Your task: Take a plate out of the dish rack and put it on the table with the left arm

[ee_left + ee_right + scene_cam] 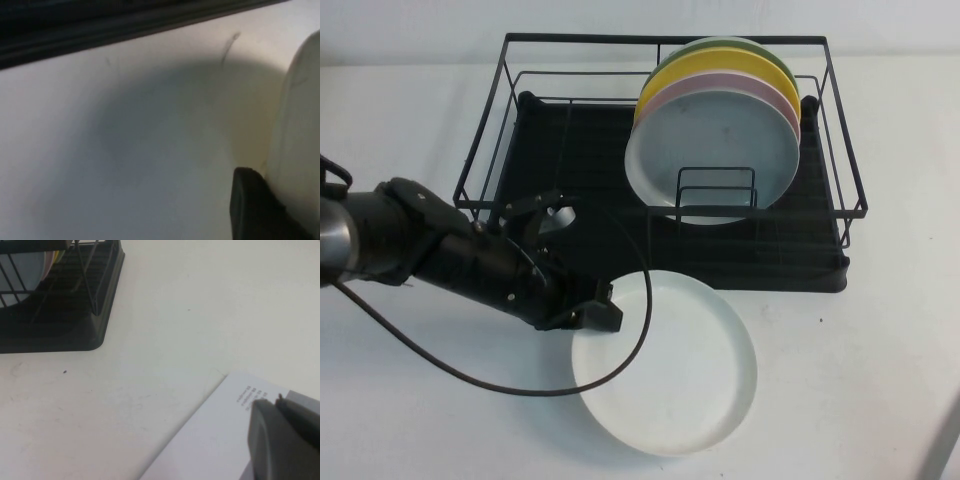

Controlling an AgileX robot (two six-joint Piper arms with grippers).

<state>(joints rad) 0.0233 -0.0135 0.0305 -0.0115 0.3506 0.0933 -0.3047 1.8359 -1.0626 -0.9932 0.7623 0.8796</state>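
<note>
White plate point(680, 385) tilted over the table point(850, 380), just in front of the rack point(840, 180), glossy, low raised rim. Left tool point(603, 312) sitting at the plate's left rim, gripping it; in the left wrist view one finger point(255, 210) pressing against the plate edge point(300, 150). Left arm point(430, 250) reaching in from the left, low over the table. Rack black wire with ribbed tray, standing at the far side. Right tool point(280, 445) hanging over the table, right of the rack.

bare table point(860, 400) lies open right of the plate point(670, 370). the dish rack point(670, 160) walls off the far side. the left gripper point(600, 312) sits at the plate's left rim; the right gripper point(280, 440) hangs apart by the rack's corner.
</note>
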